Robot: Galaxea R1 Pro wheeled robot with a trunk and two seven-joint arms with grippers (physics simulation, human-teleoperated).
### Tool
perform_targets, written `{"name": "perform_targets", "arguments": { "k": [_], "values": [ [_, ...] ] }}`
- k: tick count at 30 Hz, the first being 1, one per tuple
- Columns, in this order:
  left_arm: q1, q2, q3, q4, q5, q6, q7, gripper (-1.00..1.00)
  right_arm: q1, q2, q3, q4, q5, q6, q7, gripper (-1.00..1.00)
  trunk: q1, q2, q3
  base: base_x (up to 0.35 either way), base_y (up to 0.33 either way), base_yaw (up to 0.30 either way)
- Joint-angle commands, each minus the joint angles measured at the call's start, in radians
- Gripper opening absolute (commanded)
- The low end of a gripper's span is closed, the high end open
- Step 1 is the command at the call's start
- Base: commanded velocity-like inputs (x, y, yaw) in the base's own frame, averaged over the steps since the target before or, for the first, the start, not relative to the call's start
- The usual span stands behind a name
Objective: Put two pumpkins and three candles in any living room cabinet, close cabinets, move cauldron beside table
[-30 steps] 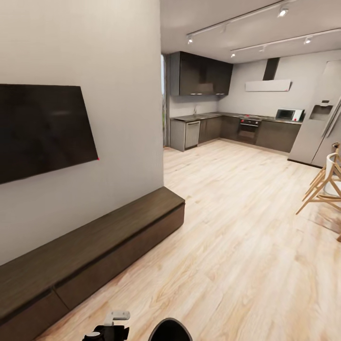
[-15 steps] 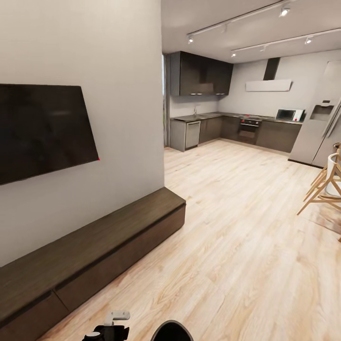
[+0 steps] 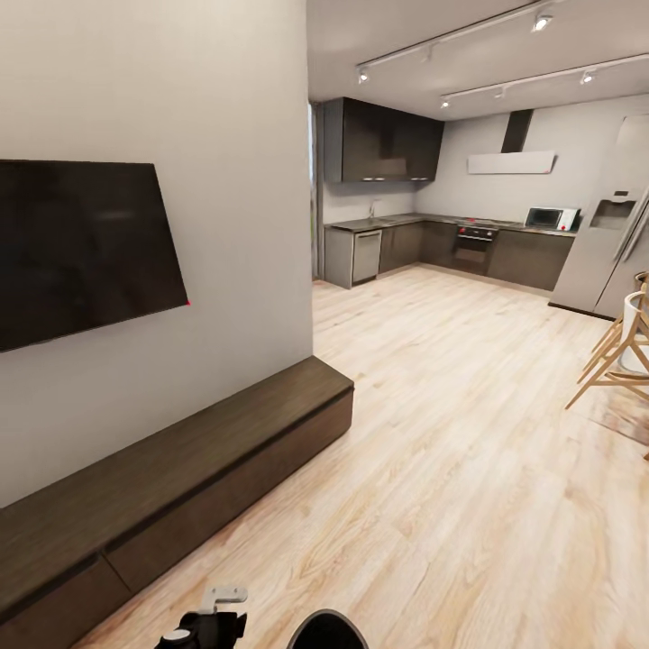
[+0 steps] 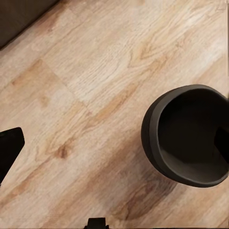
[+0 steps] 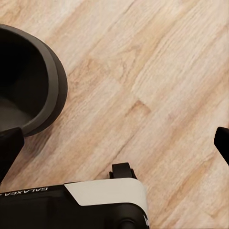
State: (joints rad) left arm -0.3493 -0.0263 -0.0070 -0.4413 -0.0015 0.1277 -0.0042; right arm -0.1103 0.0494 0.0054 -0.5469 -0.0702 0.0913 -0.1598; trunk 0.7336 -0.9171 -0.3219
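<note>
Indoors, open-plan room, pale wood-plank floor (image 3: 469, 469). Head view: long low dark-brown cabinet (image 3: 171, 478) runs from about 8 o'clock toward the centre along a grey wall (image 3: 225, 180); flat top bare, both drawer fronts flush and shut. Dark TV screen (image 3: 81, 248) hangs on the wall above it, at 9 o'clock. Kitchen at 1 o'clock in the distance: dark cupboards (image 3: 383, 140), worktop surface (image 3: 451, 221) with a microwave (image 3: 545, 217), fridge (image 3: 604, 243) at 2 o'clock. Wooden-legged chair (image 3: 622, 356) at 3 o'clock, cut by the frame edge.

At 6 o'clock, bottom edge of the head view: rim of the black cauldron (image 3: 326, 629), with a piece of the robot's dark arm hardware (image 3: 209, 624) just beside it at 7 o'clock.

Left wrist view: cauldron (image 4: 188, 136) sits upright on the floor, round, dark, nothing inside; a corner of the cabinet (image 4: 19, 14) shows well apart from it. Left gripper (image 4: 117, 143) fingers (image 4: 8, 150) spread wide, nothing between them.

Right wrist view: same cauldron (image 5: 28, 81) on the planks, near the robot's white-and-black base (image 5: 95, 205). Right gripper (image 5: 117, 143) fingers (image 5: 8, 148) likewise wide apart, holding nothing.
</note>
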Motion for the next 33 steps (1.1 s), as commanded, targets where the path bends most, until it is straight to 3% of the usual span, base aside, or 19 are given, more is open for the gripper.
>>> {"name": "perform_targets", "arguments": {
  "k": [1, 4, 20, 28, 33],
  "values": [
    [0.000, 0.000, -0.001, -0.002, -0.001, 0.001, -0.001, 1.00, 0.000, 0.000, 0.001, -0.003, -0.007, 0.003, -0.004, 1.00, 0.000, -0.001, -0.001, 0.000, 0.000, 0.000],
    [0.001, 0.000, -0.001, 0.000, -0.002, -0.010, -0.002, 1.00, 0.000, 0.001, 0.002, -0.004, -0.007, 0.000, -0.004, 1.00, 0.000, -0.001, -0.001, 0.000, 0.000, 0.000],
    [0.001, 0.000, -0.001, 0.001, 0.003, -0.016, -0.003, 1.00, 0.000, 0.001, 0.002, -0.005, -0.007, -0.007, -0.002, 1.00, 0.061, -0.113, -0.051, 0.000, 0.000, 0.000],
    [0.001, 0.000, -0.001, 0.001, 0.003, -0.016, -0.004, 1.00, 0.000, 0.001, 0.005, -0.008, -0.005, -0.007, -0.001, 1.00, 0.061, -0.113, -0.051, 0.000, 0.000, 0.000],
    [0.001, -0.001, -0.001, 0.004, 0.003, -0.016, -0.005, 1.00, 0.000, 0.010, 0.055, -0.012, -0.006, -0.013, -0.002, 1.00, 0.061, -0.113, -0.051, 0.000, 0.000, 0.000]
  ]
}}
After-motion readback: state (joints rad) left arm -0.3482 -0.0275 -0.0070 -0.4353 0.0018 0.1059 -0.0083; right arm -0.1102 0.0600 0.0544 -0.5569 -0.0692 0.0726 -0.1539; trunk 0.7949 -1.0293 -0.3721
